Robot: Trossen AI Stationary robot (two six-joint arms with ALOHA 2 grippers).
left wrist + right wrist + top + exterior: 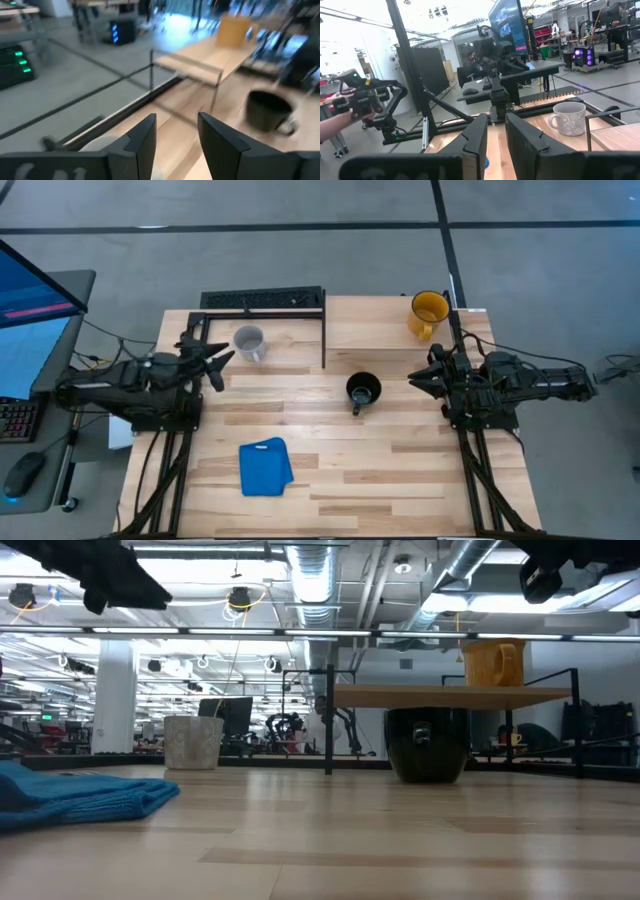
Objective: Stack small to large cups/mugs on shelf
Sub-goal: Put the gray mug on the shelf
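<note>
The yellow mug (428,313) stands on the shelf (375,325) at the table's far right. On the tabletop, the black mug (362,391) rests upright near the middle, its handle toward the near edge. The pale grey-white mug (249,342) stands upright on the table at the far left, inside a bare black frame. My left gripper (225,370) hovers open just left of the grey-white mug, raised above the table. My right gripper (412,377) waits at the right, its fingers a narrow gap apart (496,117), with nothing between them.
A folded blue cloth (266,467) lies near the table's front left. A dark flat bar (262,299) sits along the far edge. The black frame's rail (324,335) stands between the grey-white mug and the shelf. A person's hand (330,125) holds a device beyond the table.
</note>
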